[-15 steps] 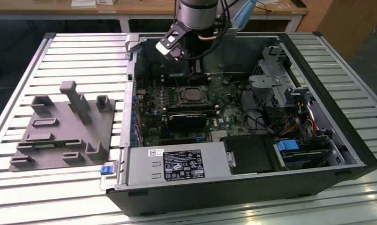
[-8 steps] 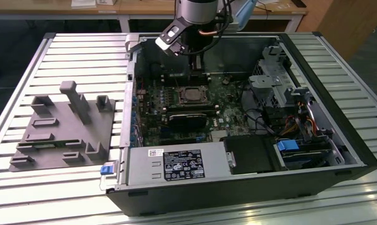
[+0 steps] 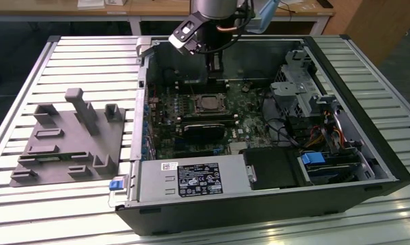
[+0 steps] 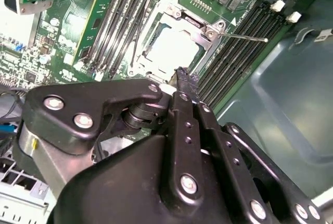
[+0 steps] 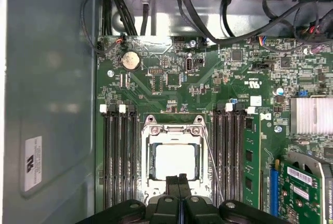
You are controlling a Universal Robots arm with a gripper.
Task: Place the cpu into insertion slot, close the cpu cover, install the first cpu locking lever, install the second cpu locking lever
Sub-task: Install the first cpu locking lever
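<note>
Exterior view shows the chip (image 3: 208, 105) in its socket (image 3: 193, 100), middle of the frame, cover (image 5: 171, 139) down. The gripper (image 5: 179, 181) is pinched closed on nothing. It could slip off the thin lever (image 5: 213, 169) and scratch the board (image 3: 246, 122).

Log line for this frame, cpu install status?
cpu: seated | cover: down over cpu | lever: one rod sticking out beside cover | pincer: shut, empty, tips at cover edge
</note>
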